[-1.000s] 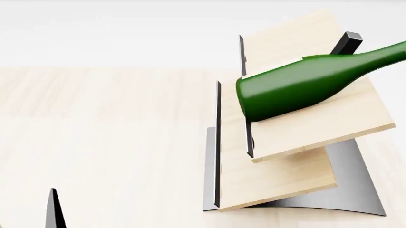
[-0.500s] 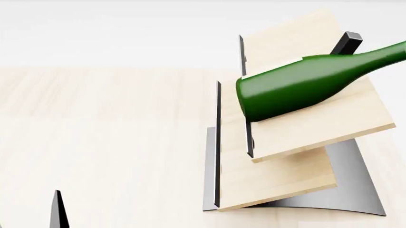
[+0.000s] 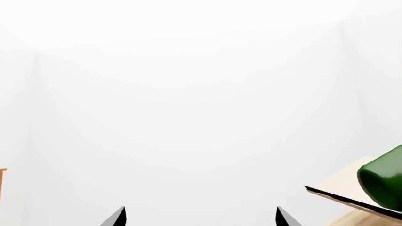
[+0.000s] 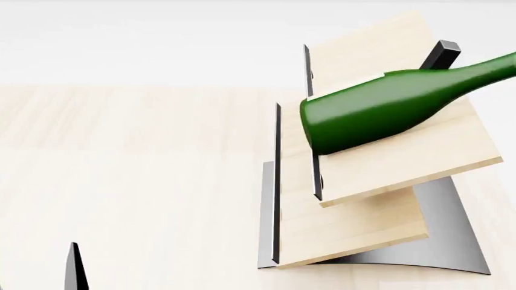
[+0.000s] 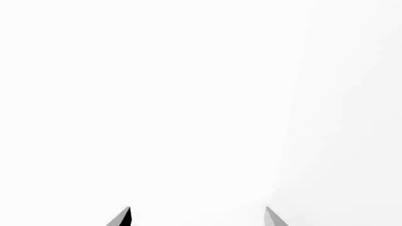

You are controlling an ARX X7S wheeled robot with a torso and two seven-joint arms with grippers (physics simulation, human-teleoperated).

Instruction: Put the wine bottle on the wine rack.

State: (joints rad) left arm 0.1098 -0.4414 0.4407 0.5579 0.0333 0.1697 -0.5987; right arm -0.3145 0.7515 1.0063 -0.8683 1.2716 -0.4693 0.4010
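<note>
Wine bottle [image 4: 379, 109] lies on wine rack [image 4: 387, 157] upper panel, neck up-right. Left gripper [image 3: 199, 217] spread, empty, well apart toward left; nearer arm. Right gripper [image 5: 197, 217] spread, empty, facing blank wall.

My spot – a bare white-walled simulated room, pale wood tabletop [image 4: 129, 157], wine rack [image 4: 379, 175] suggesting home dining.
</note>
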